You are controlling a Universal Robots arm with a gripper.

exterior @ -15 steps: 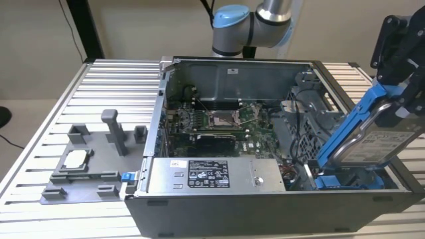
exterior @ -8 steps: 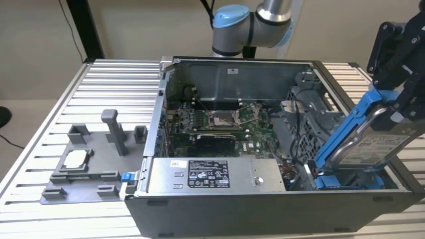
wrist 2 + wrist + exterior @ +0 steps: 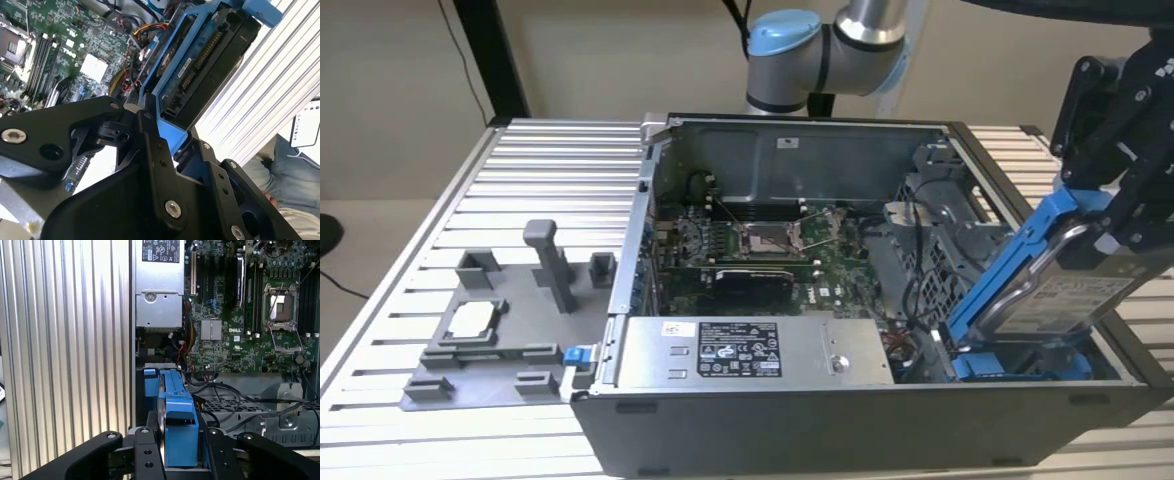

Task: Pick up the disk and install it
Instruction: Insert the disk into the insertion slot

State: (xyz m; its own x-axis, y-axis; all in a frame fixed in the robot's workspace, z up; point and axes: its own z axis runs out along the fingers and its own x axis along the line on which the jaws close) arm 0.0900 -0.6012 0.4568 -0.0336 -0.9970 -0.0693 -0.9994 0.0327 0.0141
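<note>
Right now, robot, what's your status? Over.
Tool shut on disk. Disk tilted, lower end down inside computer case, not flat. Cables close beside it.

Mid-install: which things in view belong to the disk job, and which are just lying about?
Job:
- disk, tilted, clamped in the gripper
- open case, with the disk at its end on the exterior view's right

Lying about:
- chip on the grey fixture
- power supply
- motherboard
</note>
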